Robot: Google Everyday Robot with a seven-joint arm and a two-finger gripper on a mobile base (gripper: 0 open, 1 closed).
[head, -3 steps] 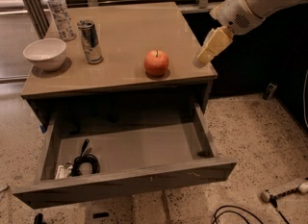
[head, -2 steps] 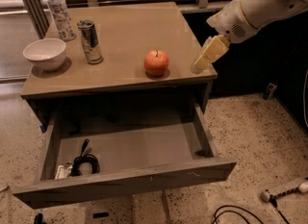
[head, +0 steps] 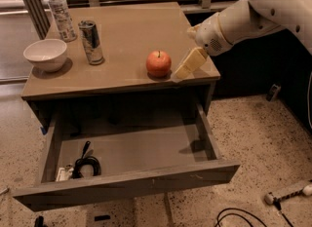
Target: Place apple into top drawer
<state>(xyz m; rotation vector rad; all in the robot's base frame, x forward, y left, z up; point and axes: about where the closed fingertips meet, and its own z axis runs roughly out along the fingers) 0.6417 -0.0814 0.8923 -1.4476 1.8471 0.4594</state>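
The red-orange apple [head: 158, 63] stands on the tabletop [head: 126, 31] near its front edge, right of centre. My gripper [head: 187, 65] hangs just to the right of the apple, low over the table's front right corner, a small gap away from it. The white arm reaches in from the upper right. The top drawer [head: 126, 184] is pulled wide open below the tabletop; its plain front faces the camera.
A silver can [head: 91, 42], a white bowl [head: 45, 54] and a water bottle [head: 60, 11] stand on the left of the tabletop. A coiled black cable [head: 85, 165] lies in the drawer's left corner. Cables and a tool lie on the speckled floor at the lower right.
My gripper has moved left and down, from off the table's right edge to just beside the apple. The apple and drawer have not moved.
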